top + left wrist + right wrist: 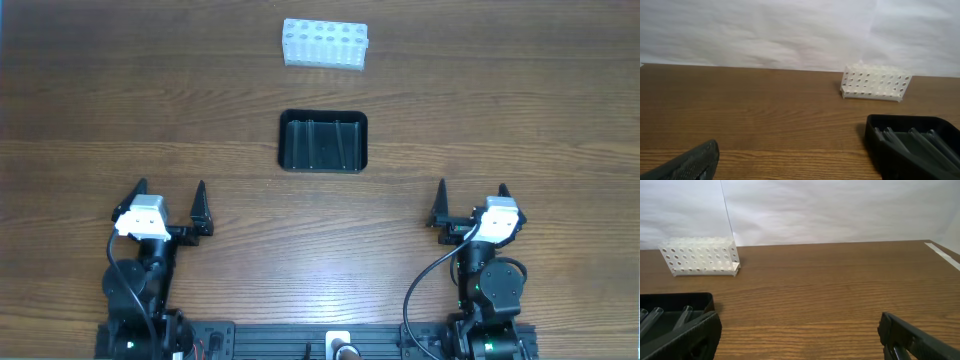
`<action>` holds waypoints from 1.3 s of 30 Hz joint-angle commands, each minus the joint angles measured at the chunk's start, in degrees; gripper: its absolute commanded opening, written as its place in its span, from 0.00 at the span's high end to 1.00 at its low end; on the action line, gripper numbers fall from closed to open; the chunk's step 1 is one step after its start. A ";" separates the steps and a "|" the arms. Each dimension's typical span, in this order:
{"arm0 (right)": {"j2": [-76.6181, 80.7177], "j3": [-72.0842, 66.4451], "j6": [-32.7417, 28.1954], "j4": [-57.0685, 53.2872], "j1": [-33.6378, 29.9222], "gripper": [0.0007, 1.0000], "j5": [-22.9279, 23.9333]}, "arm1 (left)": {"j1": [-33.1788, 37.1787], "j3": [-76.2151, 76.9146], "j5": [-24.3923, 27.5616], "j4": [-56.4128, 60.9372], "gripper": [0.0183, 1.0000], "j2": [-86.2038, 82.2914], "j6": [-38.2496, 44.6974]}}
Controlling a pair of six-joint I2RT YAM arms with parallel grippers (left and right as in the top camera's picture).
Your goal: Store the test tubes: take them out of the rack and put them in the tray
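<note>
The rack point(325, 44) stands near the far edge of the tabletop point(520, 100), at its middle. The tray point(284, 141) lies just nearer, between the rack and the arms, at about the tabletop's centre. Several clear tubes point(920, 142) lie lengthwise in the tray, side by side. The rack's holes look empty from both wrist views, though clear glass against white plastic is hard to make out, so I cannot tell for sure.

The left claw point(170, 192) sits by the near edge toward the left corner, its fingers spread wide and holding nothing. The right claw point(472, 192) sits likewise toward the right corner, also wide apart and empty. Both are well apart from tray and rack.

By the look of it the moving is done or almost done, with both arms parked. If a tube is left, either arm must reach over the tray to the rack, close on the tube's top, lift it straight up and lay it beside the others.
</note>
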 commanded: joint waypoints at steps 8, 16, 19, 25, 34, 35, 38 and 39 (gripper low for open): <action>-0.39 -0.37 -0.09 -0.22 -0.33 0.01 -0.48 | 0.26 -0.50 0.11 0.20 0.00 -0.66 0.85; -0.39 -0.37 -0.09 -0.22 -0.33 0.01 -0.48 | 2.84 -0.50 0.11 0.20 0.00 -0.66 0.85; -0.42 -0.37 -0.09 -0.22 -0.33 0.01 -0.48 | 3.02 -0.50 0.11 0.20 0.00 -0.66 0.85; -0.39 -0.37 -0.09 -0.22 -0.33 0.01 -0.48 | 2.99 -0.50 0.11 0.20 0.00 -0.66 0.85; -0.39 -0.37 -0.09 -0.22 -0.33 0.01 -0.48 | 2.99 -0.50 0.11 0.20 0.00 -0.66 0.85; -0.39 -0.37 -0.09 -0.22 -0.33 0.01 -0.48 | 2.99 -0.50 0.11 0.20 0.00 -0.66 0.85; -0.39 -0.37 -0.09 -0.22 -0.33 0.01 -0.48 | 2.99 -0.50 0.11 0.20 0.00 -0.66 0.85; -0.39 -0.37 -0.09 -0.22 -0.33 0.01 -0.48 | 2.99 -0.50 0.11 0.20 0.00 -0.66 0.85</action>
